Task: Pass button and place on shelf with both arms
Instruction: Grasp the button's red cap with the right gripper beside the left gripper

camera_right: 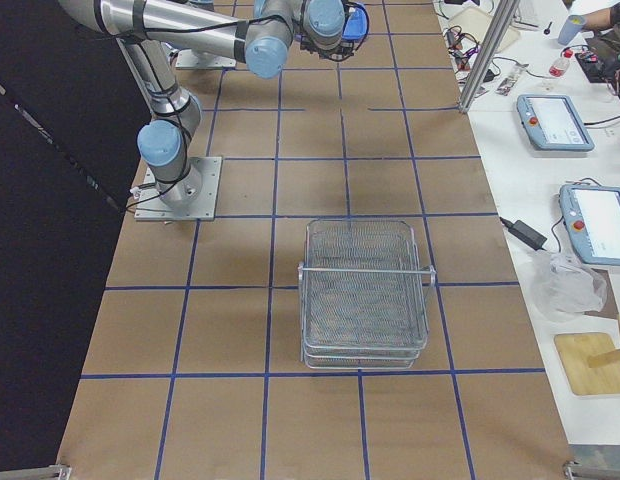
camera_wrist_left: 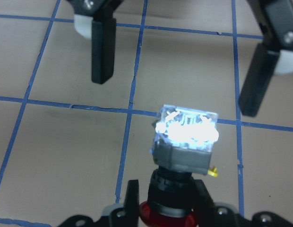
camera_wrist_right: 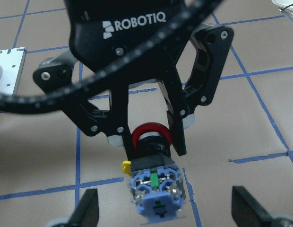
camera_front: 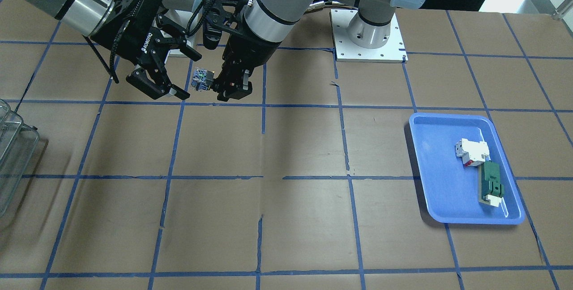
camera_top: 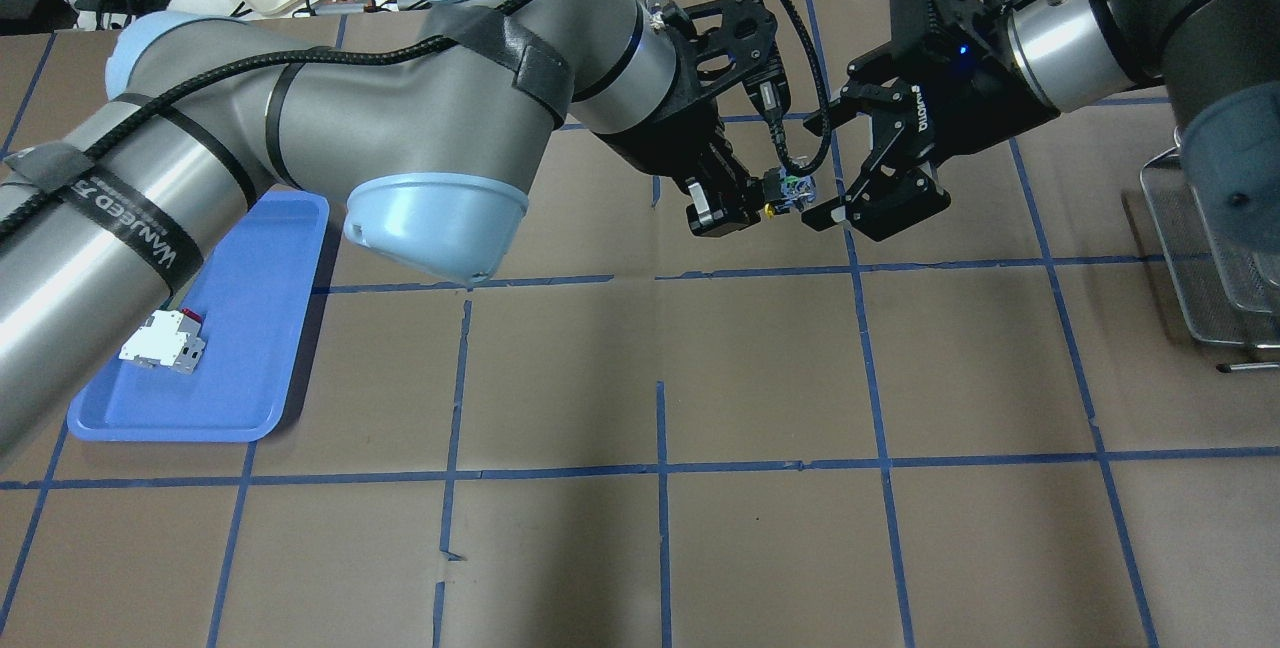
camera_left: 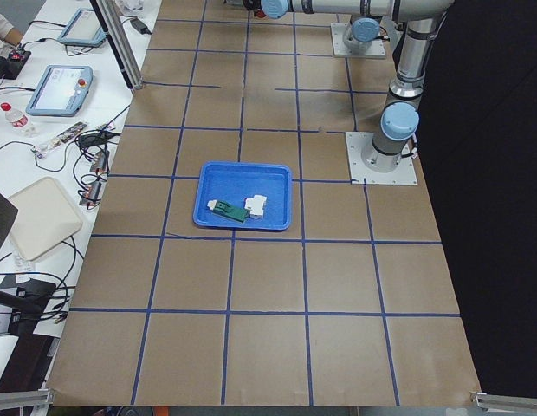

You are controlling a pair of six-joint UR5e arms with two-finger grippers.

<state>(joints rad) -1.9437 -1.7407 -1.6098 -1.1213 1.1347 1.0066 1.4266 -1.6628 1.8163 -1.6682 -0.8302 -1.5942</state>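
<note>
My left gripper is shut on the button, gripping its red head and black collar, with the blue-and-white block pointing outward. It holds the button above the table near the robot's side. My right gripper is open, its fingers on either side of the button's block, not touching it. In the overhead view the button sits between the left gripper and the right gripper. The right wrist view shows the button just ahead of my open fingertips. The shelf stands empty at the robot's right.
A blue tray on the robot's left side holds a white blocky component and a green flat component. The shelf's edge shows at the left in the front view. Blue tape lines grid the brown table.
</note>
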